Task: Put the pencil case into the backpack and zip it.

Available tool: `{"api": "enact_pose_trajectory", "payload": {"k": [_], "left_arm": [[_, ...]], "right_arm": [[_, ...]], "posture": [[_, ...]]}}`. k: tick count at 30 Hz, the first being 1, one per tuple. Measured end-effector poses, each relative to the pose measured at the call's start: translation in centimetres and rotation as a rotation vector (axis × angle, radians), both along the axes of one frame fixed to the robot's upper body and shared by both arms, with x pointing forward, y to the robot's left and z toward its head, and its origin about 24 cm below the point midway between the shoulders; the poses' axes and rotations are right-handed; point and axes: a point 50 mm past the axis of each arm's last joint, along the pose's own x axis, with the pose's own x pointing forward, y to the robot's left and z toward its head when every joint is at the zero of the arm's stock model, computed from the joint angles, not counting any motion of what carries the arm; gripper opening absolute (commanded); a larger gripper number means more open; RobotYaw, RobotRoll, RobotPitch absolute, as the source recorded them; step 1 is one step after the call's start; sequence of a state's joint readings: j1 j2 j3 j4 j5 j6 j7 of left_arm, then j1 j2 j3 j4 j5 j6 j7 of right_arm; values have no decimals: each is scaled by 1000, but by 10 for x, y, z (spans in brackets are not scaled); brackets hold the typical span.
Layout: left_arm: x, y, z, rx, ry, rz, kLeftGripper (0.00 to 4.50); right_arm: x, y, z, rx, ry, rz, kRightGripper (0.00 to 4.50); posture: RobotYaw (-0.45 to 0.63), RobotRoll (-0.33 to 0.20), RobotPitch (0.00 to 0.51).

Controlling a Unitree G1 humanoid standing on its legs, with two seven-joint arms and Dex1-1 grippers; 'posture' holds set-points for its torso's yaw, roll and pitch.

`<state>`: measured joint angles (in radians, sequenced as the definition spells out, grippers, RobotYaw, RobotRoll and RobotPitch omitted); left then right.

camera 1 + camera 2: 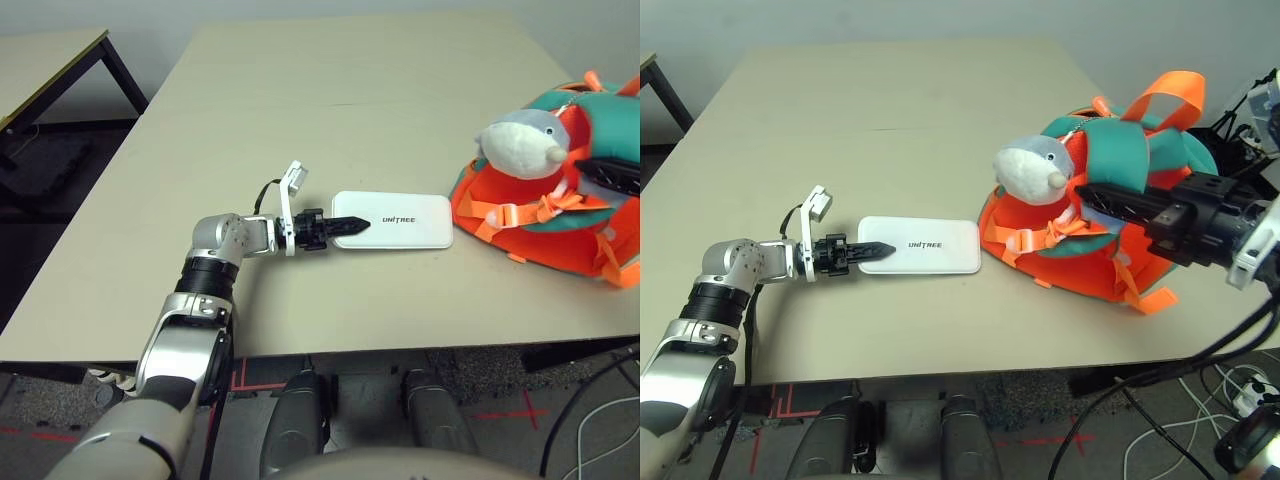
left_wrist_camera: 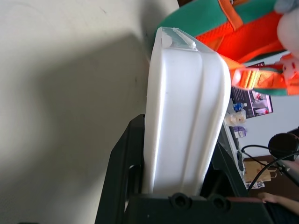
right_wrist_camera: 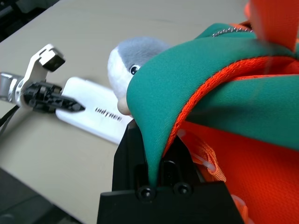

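My left jaws are pinched on the near short end of the pencil case — one black finger under it against the worktop, the other lying across its white top, its tip just short of the dark lettering. The case lies flat on the worktop, its long side pointing from my left jaws toward the backpack, with its far end close to the orange front panel, though I cannot tell if the two touch.

My right jaws are pressed together on a fold of the backpack's teal fabric; the cloth comes to a thin point right between the two black fingers, and its orange mesh lining shows along the edge. This hand reaches in over the bag from its right side, holding that flap up over the orange body.

The backpack rests on the right part of the worktop, orange straps and buckles spread over its front. A grey plush shark with a white belly sits on top of it, facing away from the pencil case.

Past the worktop's left edge stands another table with a black frame — well apart from everything I hold. Cables trail on the floor on my right.
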<state>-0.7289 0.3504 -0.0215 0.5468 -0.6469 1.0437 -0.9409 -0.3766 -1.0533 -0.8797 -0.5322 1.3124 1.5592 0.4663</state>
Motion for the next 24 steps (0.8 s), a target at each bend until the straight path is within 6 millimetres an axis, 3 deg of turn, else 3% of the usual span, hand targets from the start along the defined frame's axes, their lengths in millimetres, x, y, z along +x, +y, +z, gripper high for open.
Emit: {"api": "enact_pose_trajectory", "payload": {"k": [9, 24], "left_arm": [[3, 5, -1, -1, 1, 4, 1418], [6, 12, 0, 4, 1, 22, 1418]], "right_arm": [[-23, -9, 1, -39, 47, -42, 20], [-43, -22, 0, -40, 86, -111, 20]], "posture": [[-192, 0, 110], [-209, 0, 99]]}}
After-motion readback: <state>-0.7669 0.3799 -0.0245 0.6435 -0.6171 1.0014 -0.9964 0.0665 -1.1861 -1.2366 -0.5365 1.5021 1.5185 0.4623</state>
